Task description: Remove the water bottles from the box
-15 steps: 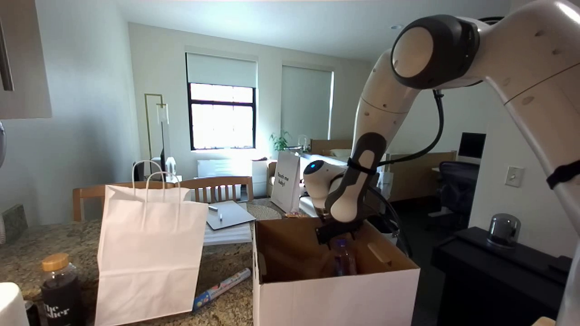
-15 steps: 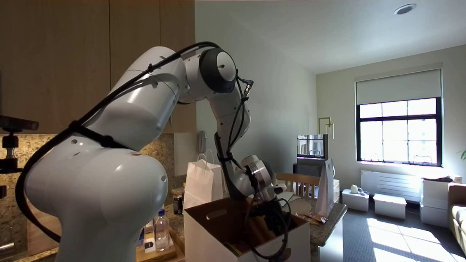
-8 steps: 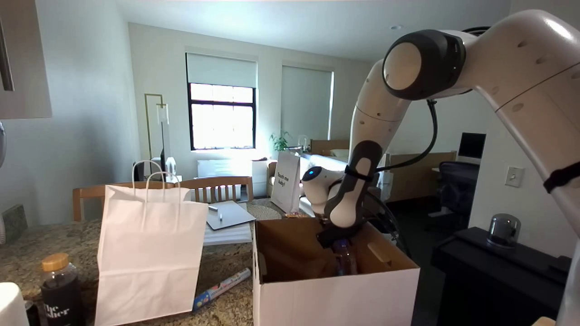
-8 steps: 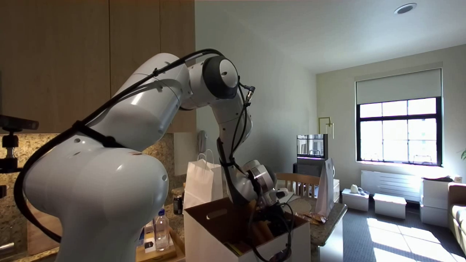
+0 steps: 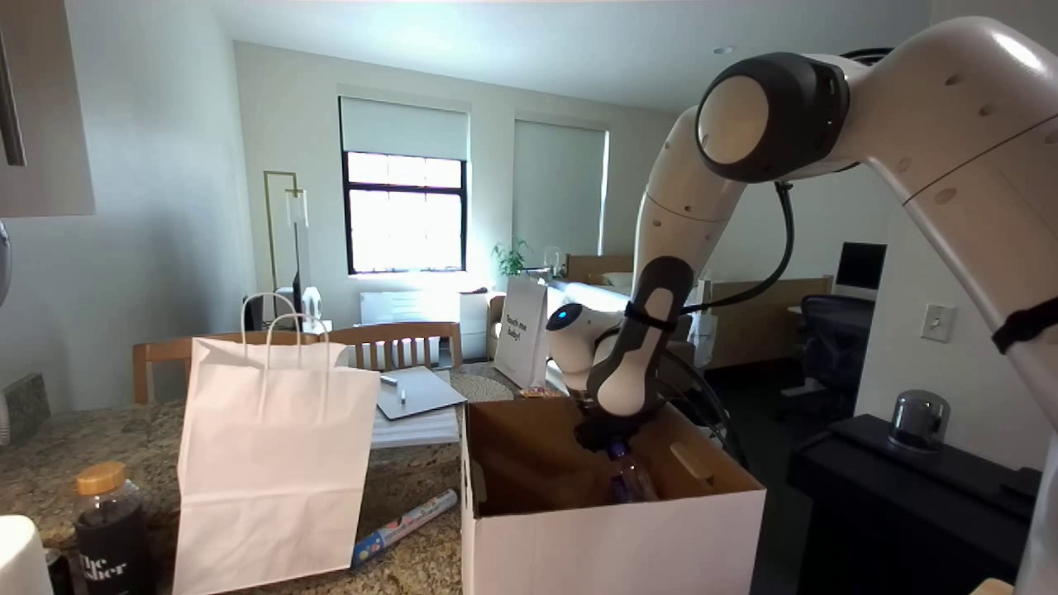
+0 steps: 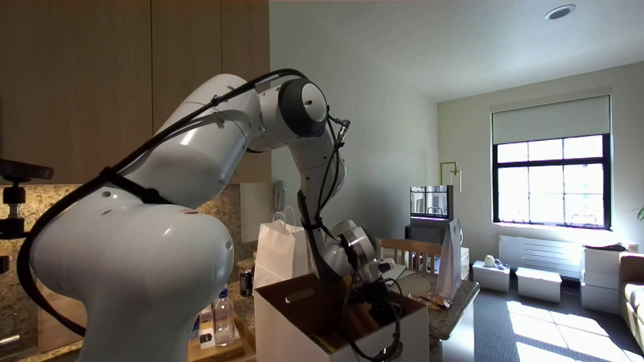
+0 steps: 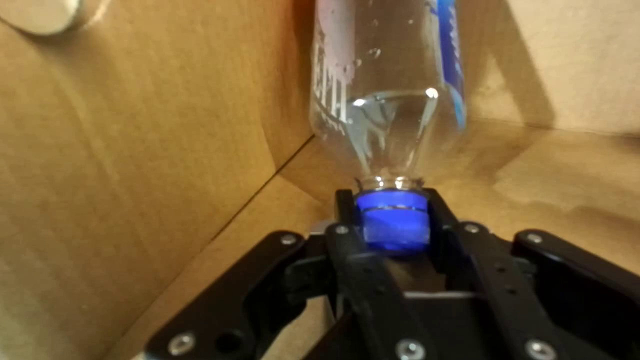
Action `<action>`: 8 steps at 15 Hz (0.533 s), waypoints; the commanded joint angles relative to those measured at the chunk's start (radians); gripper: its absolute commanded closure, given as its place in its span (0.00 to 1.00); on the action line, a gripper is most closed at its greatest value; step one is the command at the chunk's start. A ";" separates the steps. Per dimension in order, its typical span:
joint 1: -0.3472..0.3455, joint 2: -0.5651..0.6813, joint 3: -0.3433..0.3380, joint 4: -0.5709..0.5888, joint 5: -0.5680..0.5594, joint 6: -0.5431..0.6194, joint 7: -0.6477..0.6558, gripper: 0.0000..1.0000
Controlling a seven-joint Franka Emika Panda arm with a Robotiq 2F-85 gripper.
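Inside the brown-lined cardboard box is a clear water bottle with a blue cap, leaning to the left in that exterior view. My gripper is shut on the bottle's blue cap, one black finger on each side, as the wrist view shows. The bottle's clear body, with its label, stretches away from the fingers beside a cardboard wall. In an exterior view my arm and cables hide the held bottle. Another water bottle stands outside the box, near the robot's base.
The box walls rise around my gripper on all sides. A white paper bag and a colourful tube occupy the granite counter beside it. Farther back are a laptop and a second white bag. Something yellow lies inside the box.
My gripper has come down farther into the box and its fingers have closed from wide open onto the bottle's cap. The bottle, upright before, now leans.
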 commanded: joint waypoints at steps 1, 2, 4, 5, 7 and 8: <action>0.002 -0.030 -0.003 -0.029 -0.003 0.012 0.020 0.86; 0.000 -0.045 0.001 -0.043 0.005 0.006 0.016 0.86; 0.002 -0.094 -0.001 -0.081 0.007 0.005 0.021 0.86; 0.004 -0.138 -0.004 -0.111 0.006 0.007 0.031 0.86; 0.007 -0.229 -0.013 -0.170 -0.011 0.021 0.072 0.86; 0.005 -0.282 -0.015 -0.203 -0.019 0.031 0.100 0.86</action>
